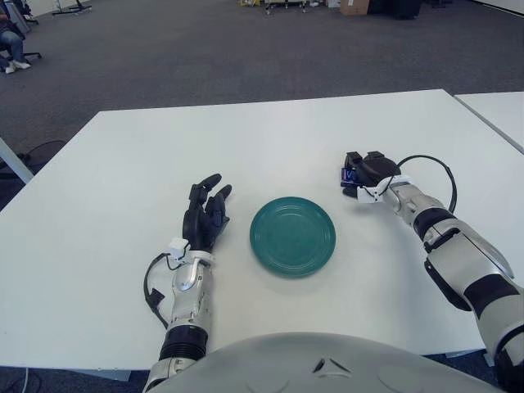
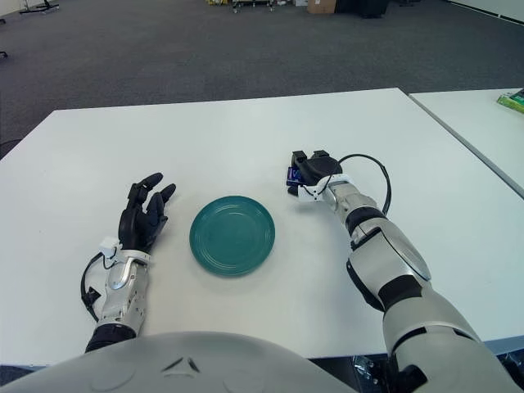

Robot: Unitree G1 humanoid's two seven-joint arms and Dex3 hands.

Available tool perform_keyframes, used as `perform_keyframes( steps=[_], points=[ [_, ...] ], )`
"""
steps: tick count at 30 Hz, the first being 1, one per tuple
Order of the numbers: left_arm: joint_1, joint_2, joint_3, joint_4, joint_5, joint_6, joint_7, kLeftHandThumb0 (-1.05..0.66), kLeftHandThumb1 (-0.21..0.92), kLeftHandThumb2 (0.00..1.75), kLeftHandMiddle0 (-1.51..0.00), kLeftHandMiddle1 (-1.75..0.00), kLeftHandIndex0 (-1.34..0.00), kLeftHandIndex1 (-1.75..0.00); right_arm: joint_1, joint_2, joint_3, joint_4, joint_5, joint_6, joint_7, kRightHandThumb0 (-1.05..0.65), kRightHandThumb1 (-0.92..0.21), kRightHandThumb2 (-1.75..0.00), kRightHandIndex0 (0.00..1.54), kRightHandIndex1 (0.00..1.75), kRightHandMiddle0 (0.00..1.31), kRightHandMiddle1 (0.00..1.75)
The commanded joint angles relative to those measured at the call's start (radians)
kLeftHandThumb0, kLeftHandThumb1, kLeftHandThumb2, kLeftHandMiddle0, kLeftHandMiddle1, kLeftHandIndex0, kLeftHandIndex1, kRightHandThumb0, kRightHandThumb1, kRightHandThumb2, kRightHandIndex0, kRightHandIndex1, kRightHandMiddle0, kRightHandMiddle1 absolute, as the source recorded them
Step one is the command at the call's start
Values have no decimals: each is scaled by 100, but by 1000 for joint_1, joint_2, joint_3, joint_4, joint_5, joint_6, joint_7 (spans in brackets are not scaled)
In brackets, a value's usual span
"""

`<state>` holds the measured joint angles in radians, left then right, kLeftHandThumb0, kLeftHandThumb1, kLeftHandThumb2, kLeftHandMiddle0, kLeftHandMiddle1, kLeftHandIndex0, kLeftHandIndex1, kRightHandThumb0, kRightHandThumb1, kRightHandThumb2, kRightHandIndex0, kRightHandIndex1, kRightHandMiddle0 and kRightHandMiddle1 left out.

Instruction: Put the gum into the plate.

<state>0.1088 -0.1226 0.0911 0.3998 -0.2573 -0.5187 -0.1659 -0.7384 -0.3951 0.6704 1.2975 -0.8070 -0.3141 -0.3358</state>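
A round teal plate lies on the white table in front of me. My right hand is to the right of the plate and a little beyond it, with its black fingers curled over a small blue gum pack. Only the pack's left edge shows under the fingers; it also shows in the right eye view. My left hand shows to the left of the plate, fingers spread and holding nothing.
A second white table stands at the right, with a green item on it. Dark carpet lies beyond the table, with chairs and boxes far back.
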Motion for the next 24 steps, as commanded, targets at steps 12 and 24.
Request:
perform_keyframes(
  steps=[12, 24],
  points=[
    [122, -74, 8, 127, -28, -4, -15, -70, 92, 58, -33, -75, -12, -104, 143, 25, 50, 59, -30, -6, -16, -40, -64, -91, 89, 175, 38, 175],
    [116, -75, 13, 127, -29, -2, -18, -71, 92, 58, -34, -77, -13, -104, 140, 33, 40, 63, -18, 6, -8, -40, -62, -93, 90, 175, 39, 175]
  ],
)
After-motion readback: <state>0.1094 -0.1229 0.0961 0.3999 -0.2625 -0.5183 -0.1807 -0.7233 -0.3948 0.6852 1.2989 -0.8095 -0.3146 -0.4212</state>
